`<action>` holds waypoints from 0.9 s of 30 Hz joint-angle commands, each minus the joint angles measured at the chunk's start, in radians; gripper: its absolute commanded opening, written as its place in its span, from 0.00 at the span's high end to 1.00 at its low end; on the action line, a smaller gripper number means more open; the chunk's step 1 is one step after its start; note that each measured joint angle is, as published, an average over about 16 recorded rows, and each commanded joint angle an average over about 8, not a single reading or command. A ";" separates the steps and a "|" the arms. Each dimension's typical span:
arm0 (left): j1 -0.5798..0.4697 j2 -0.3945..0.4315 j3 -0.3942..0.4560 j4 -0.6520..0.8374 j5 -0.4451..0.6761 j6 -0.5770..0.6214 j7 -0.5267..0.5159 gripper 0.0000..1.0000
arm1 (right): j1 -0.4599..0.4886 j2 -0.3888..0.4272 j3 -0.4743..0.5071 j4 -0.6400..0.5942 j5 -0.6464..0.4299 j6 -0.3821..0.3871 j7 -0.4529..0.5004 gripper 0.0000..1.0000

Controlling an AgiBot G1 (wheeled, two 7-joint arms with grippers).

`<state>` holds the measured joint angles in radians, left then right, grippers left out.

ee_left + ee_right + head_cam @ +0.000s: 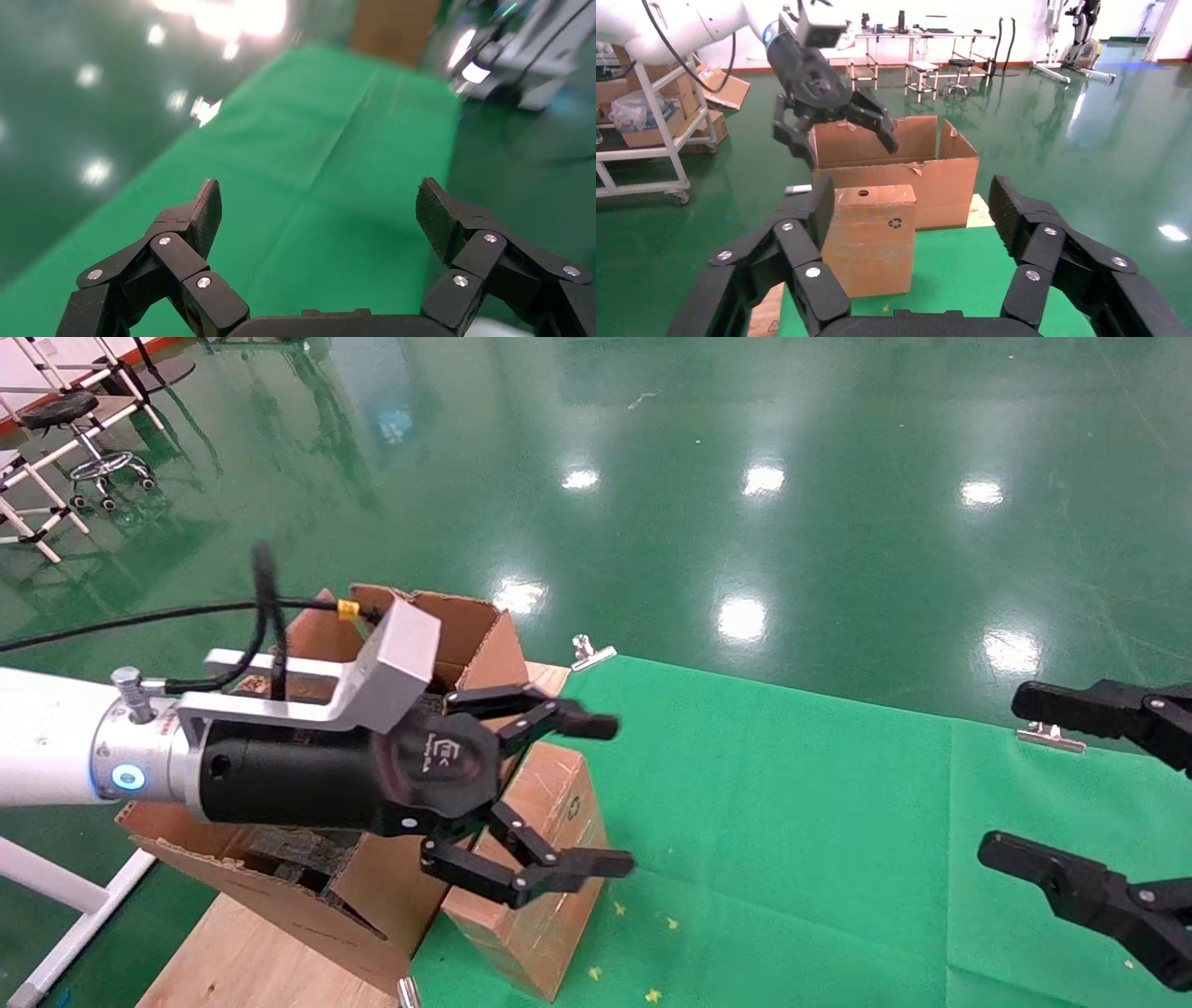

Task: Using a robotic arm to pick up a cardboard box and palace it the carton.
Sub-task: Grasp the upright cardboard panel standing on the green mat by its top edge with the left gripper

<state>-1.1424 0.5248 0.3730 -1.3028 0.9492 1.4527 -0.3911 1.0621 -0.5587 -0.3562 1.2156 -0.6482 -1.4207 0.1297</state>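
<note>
The small reddish-brown cardboard box (554, 784) stands upright on the green cloth, right beside the carton (382, 887). The carton has tall flaps and dark foam inside. My left gripper (610, 795), on the white arm with the blue ring light, hovers open above the box and holds nothing. In the left wrist view it (320, 203) shows only green cloth between its fingers. My right gripper (1010, 775) is open and empty at the far right, facing the box (870, 239) and carton (926, 182) from a distance.
The green cloth (792, 822) covers the table, held by metal clips (591, 654) at its far edge. A wooden board (251, 952) lies under the carton. A white rack and a stool (84, 439) stand on the green floor at the back left.
</note>
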 commanded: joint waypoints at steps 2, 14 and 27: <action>-0.017 -0.026 0.024 -0.016 0.061 -0.023 -0.073 0.00 | 0.000 0.000 0.000 0.000 0.000 0.000 0.000 1.00; -0.135 -0.048 0.098 -0.044 0.226 0.025 -0.257 0.00 | 0.000 0.000 0.000 0.000 0.000 0.000 0.000 1.00; -0.316 -0.003 0.217 -0.035 0.406 0.116 -0.427 0.00 | 0.000 0.000 0.000 0.000 0.000 0.000 0.000 1.00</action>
<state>-1.4555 0.5188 0.6014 -1.3369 1.3419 1.5593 -0.8153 1.0618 -0.5586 -0.3562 1.2153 -0.6479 -1.4203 0.1297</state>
